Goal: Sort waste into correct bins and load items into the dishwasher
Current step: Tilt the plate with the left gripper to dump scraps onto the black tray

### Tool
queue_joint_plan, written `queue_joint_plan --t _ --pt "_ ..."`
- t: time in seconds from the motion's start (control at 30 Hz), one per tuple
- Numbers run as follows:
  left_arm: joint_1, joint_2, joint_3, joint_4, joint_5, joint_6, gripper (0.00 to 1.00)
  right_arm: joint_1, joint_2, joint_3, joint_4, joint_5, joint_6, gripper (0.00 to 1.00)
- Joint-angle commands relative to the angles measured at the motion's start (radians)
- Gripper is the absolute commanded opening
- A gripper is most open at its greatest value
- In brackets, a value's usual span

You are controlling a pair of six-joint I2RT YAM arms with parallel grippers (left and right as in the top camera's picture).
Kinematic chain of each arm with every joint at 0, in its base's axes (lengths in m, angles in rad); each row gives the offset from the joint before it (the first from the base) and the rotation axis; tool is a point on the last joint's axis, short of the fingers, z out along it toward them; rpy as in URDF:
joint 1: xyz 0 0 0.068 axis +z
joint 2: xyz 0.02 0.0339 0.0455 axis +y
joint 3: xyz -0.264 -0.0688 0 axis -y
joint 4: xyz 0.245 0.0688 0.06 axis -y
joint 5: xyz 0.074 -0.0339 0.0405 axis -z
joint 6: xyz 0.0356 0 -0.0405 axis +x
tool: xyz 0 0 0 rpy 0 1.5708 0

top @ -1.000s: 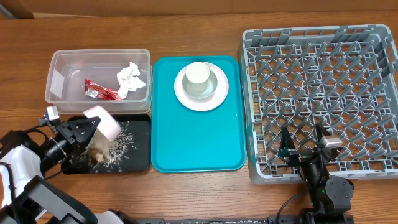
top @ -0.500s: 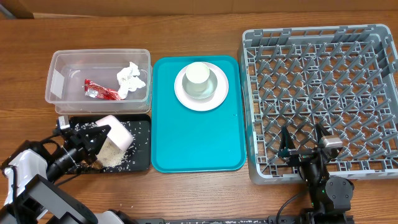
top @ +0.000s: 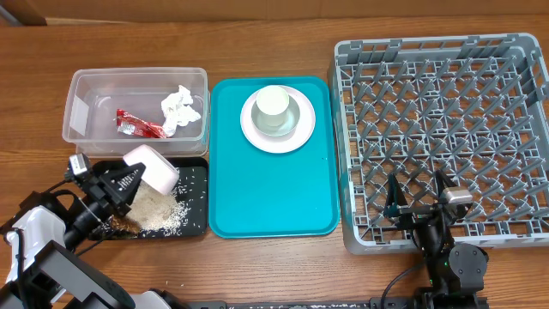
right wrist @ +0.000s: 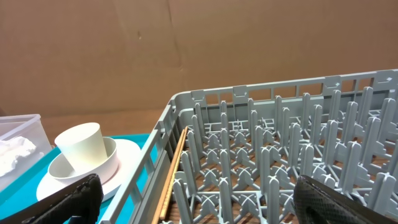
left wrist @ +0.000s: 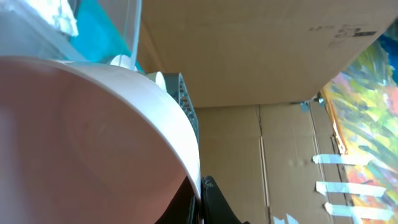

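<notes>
**Inspector:** Left end of the desk, report.

**Operator:** At the far-left corner stands the clear tub (top: 81, 103). The crumpled napkin (top: 177, 110) and the red sachet (top: 139, 127) lie inside it, side by side. Just nearer me, at the near-left corner, is the black tray (top: 197, 227). Rice scraps (top: 159, 213) are heaped and scattered on it, with brown bits at their left end. My left pincer (top: 129, 178) is clamped on the white bowl (top: 154, 166), which hangs tipped above that tray's far edge.

**Inspector:** Middle of the desk?

**Operator:** The teal tray (top: 270, 193) lies there, just beside the tub and the black tray. At its far end a round plate (top: 296, 133) carries the cup (top: 273, 102), which leans tilted in a bowl.

**Inspector:** Right end?

**Operator:** The grey dish rack (top: 437, 103) takes up the right end of the desk, pegs upright. My right pincer (top: 418, 199) hovers over the rack's near edge with its jaws spread wide, gripping nothing.
</notes>
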Motion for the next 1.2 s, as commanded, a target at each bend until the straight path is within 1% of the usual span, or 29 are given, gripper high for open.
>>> queue_joint_plan --t 0.0,0.07,0.1,0.13,0.2,0.37,0.47,0.6,0.77,0.83,0.93,1.07,1.17 --pt "0.006 -0.017 -0.003 -0.031 0.053 0.013 0.04 -0.003 -0.01 -0.011 0.005 -0.003 -0.003 1.0" --pt "0.005 -0.017 -0.003 -0.037 0.064 0.05 0.04 -0.003 -0.01 -0.011 0.005 -0.003 -0.003 1.0" --pt "0.009 -0.017 -0.003 -0.002 0.062 0.056 0.04 -0.003 -0.01 -0.011 0.005 -0.003 -0.003 1.0" --pt "0.011 -0.017 -0.003 0.03 0.053 0.047 0.05 -0.003 -0.01 -0.011 0.005 -0.003 -0.003 1.0" --pt "0.013 -0.017 -0.003 0.056 0.021 -0.024 0.04 -0.003 -0.01 -0.011 0.005 -0.003 -0.003 1.0" --pt "0.009 -0.017 -0.003 0.053 0.005 -0.031 0.04 -0.003 -0.01 -0.011 0.005 -0.003 -0.003 1.0" --pt "0.008 -0.017 0.001 0.051 -0.033 -0.064 0.04 -0.003 -0.01 -0.011 0.005 -0.003 -0.003 1.0" --pt "-0.015 -0.025 0.05 -0.012 -0.103 -0.078 0.04 -0.003 -0.01 -0.011 0.005 -0.003 -0.003 1.0" --pt "-0.114 -0.076 0.198 -0.126 -0.201 -0.084 0.04 -0.003 -0.01 -0.011 0.005 -0.003 -0.003 1.0" --pt "-0.166 -0.103 0.244 -0.131 -0.241 -0.131 0.04 -0.003 -0.01 -0.011 0.005 -0.003 -0.003 1.0" --pt "-0.276 -0.149 0.31 -0.104 -0.355 -0.251 0.04 -0.003 -0.01 -0.011 0.005 -0.003 -0.003 1.0" --pt "-0.48 -0.211 0.356 -0.023 -0.595 -0.461 0.04 -0.003 -0.01 -0.011 0.005 -0.003 -0.003 1.0" --pt "-0.679 -0.244 0.357 0.048 -0.805 -0.608 0.04 -0.003 -0.01 -0.011 0.005 -0.003 -0.003 1.0"
